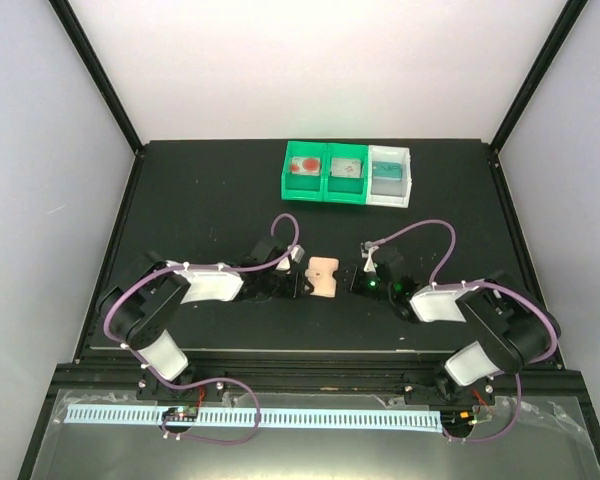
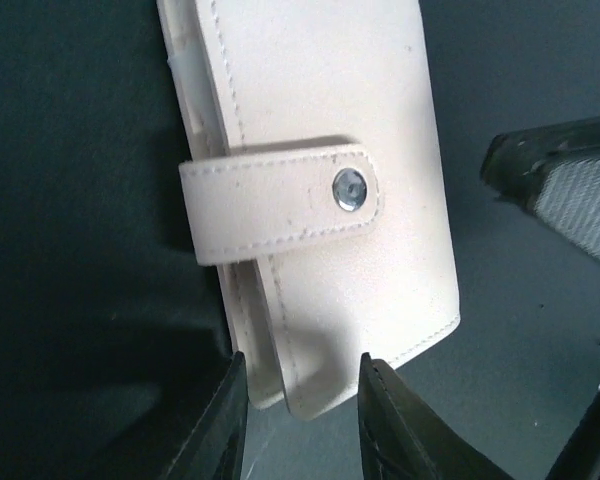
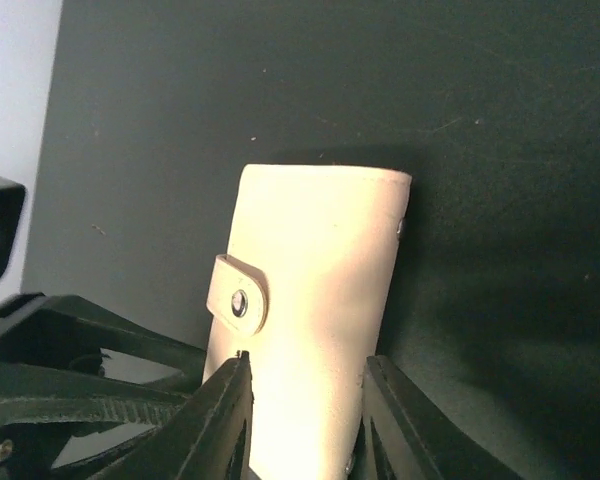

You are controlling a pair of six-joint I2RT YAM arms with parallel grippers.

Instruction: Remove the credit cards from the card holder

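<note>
- Card holder (image 1: 323, 276) lies mid-table in the top view, closed, between your two grippers. The left gripper (image 1: 302, 281) meets its left end and the right gripper (image 1: 348, 281) is near its right end.
- You have bare black table (image 1: 210, 200) on the far side, running up to a green bin (image 1: 325, 197) and a white bin (image 1: 389, 199) near the back edge. They sit side by side, well apart from the card holder. What they hold is too small to tell.
- Purple cables (image 1: 420, 232) loop above both wrists. The two arms fill the near side, so your open room lies toward the back and the outer sides.
- In the left wrist view, the card holder's lower corner sits between your left fingers (image 2: 220, 430), which straddle it narrowly. You cannot tell whether they are clamping it.
- There the cover is pale pink-tan, smooth and leather-like, with stitched edges. A strap tab (image 2: 280, 205) wraps across it, shut by a metal snap (image 2: 349, 189). The right gripper's dark tip shows just beyond the right edge.
- In the right wrist view, your right fingers (image 3: 390, 430) are open over the card holder's near end, not pinching it. Its far end has rounded corners and casts a shadow on the matte, lightly scuffed table to the right. The left gripper crowds the lower left.
</note>
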